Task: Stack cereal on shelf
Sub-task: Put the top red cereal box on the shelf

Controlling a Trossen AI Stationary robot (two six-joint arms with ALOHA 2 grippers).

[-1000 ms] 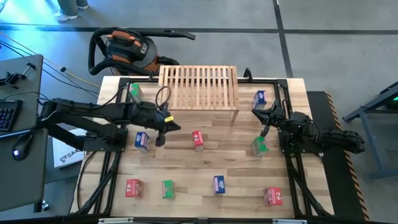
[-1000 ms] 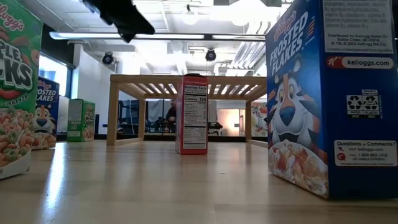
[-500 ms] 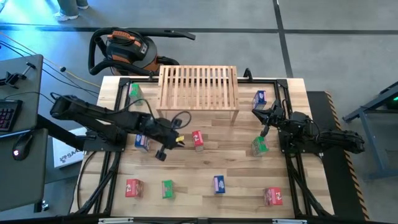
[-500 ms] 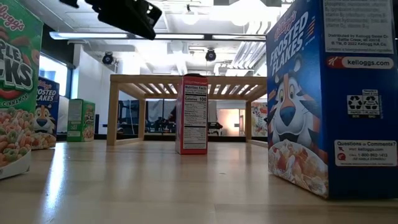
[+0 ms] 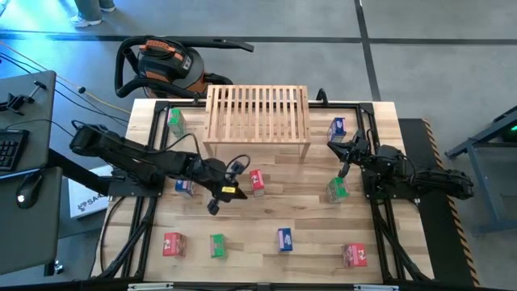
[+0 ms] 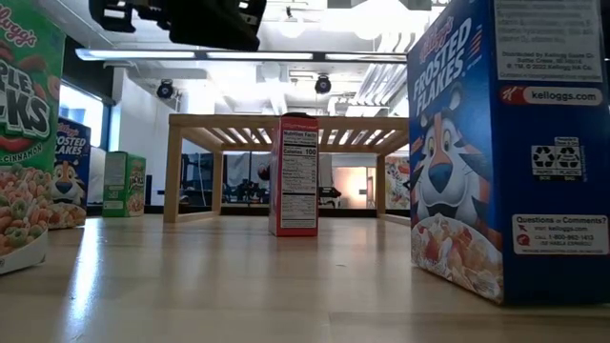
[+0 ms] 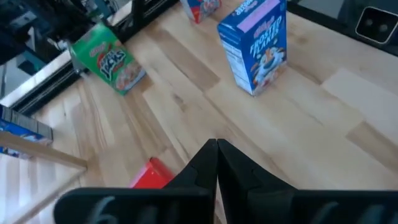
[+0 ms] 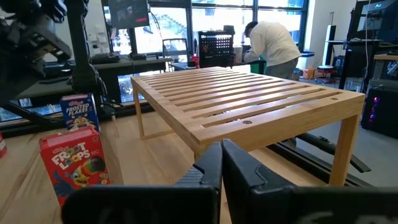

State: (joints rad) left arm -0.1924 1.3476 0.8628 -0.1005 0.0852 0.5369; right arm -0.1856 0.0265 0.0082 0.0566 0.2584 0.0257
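Cereal boxes, the red box (image 5: 257, 181) among them, stand scattered on the table with the shelf (image 5: 258, 113) bare, while the left gripper (image 5: 216, 202), fingers pressed together and empty, hovers beside it and must open to grasp.

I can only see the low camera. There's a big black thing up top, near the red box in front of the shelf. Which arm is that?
Observer: That's the left arm. Its left gripper hangs above the table just beside the red box, shut and holding nothing.
Operator: Is any cereal on top of the shelf? I only see it from underneath!
Observer: No. From above, the slatted top of the shelf has no box on it.
Operator: Where's the other arm?
Observer: The right gripper is over on the right side of the table, shut, close to a green box.
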